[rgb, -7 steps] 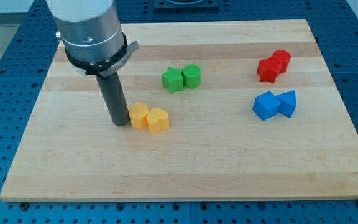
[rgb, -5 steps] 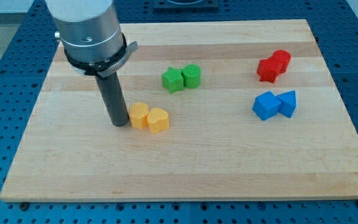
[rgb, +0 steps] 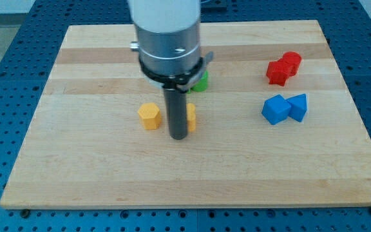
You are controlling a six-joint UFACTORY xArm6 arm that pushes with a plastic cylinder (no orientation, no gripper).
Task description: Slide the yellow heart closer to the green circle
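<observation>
The yellow heart block [rgb: 190, 116] sits touching my tip [rgb: 178, 136], peeking out just to the view's right behind the rod; there is no gripper. A yellow hexagonal block [rgb: 149, 116] lies near on the left. Farther back, a green block [rgb: 201, 80] shows partly beyond the arm on the wooden tabletop [rgb: 76, 167].

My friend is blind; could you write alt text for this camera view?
My tip rests on a wooden board, hiding most of a yellow block, with another yellow block at the view's left. Green, red and blue blocks sit beyond.
</observation>
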